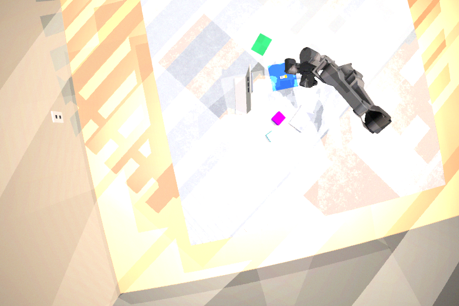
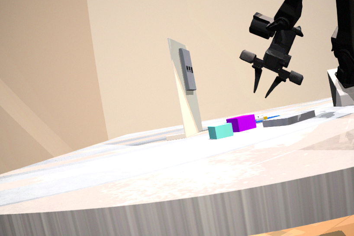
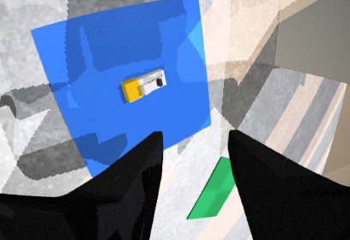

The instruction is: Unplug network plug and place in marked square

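Observation:
The plug [image 1: 285, 77] [image 2: 261, 118] [image 3: 141, 83], white with a yellow end, lies on its side inside the blue marked square [image 1: 278, 85] [image 2: 274, 117] [image 3: 116, 119]. Blue shows all around it in the wrist view. My gripper [image 2: 259, 95] [image 3: 196, 139] is open, with nothing between its fingers. It hangs above the table, clear of the plug. The upright panel [image 1: 248, 104] [image 2: 197, 113] [image 3: 313, 42] carries a grey socket block [image 2: 187, 80] with several dark openings and no plug in them. In the top view the fingertips are hidden under the arm.
A green patch [image 1: 261, 44] [image 3: 212, 192] lies near the blue square. A magenta block [image 1: 278, 118] [image 2: 242, 123], a teal block [image 1: 269, 136] [image 2: 220, 131] and a low grey slab [image 1: 297, 121] [image 2: 288, 119] stand on the table on the square's other side.

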You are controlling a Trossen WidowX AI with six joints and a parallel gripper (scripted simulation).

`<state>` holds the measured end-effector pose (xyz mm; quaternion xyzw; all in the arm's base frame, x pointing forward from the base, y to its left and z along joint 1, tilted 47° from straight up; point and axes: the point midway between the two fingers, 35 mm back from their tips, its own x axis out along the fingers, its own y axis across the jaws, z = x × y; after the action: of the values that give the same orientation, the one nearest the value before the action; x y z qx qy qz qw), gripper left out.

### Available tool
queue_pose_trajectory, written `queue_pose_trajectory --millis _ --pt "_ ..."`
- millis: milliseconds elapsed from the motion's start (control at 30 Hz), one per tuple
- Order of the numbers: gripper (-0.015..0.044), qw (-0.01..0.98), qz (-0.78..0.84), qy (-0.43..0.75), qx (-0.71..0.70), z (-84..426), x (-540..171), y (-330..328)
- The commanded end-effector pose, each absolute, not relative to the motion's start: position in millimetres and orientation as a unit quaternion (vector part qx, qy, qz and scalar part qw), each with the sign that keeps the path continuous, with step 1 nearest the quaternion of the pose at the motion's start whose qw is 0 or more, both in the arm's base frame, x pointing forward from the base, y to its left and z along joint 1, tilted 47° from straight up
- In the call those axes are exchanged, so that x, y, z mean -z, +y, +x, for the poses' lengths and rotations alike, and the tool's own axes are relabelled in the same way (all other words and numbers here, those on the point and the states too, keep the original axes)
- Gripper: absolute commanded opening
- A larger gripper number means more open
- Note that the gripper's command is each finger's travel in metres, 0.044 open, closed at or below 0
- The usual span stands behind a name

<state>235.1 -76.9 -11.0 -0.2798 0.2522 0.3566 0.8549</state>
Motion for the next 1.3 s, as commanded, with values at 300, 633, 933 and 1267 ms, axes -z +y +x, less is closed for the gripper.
queue_pose_trajectory --millis 300,633,933,1267 --pt "0.0156 0.855 -0.283 0.249 -0.357 234 -1 -89" --pt "0.0156 0.855 -0.283 0.249 -0.357 232 -11 -98" --pt "0.0156 0.855 -0.283 0.248 -0.357 229 -19 -105" --pt "0.0156 0.856 -0.282 0.247 -0.357 225 -30 -113"
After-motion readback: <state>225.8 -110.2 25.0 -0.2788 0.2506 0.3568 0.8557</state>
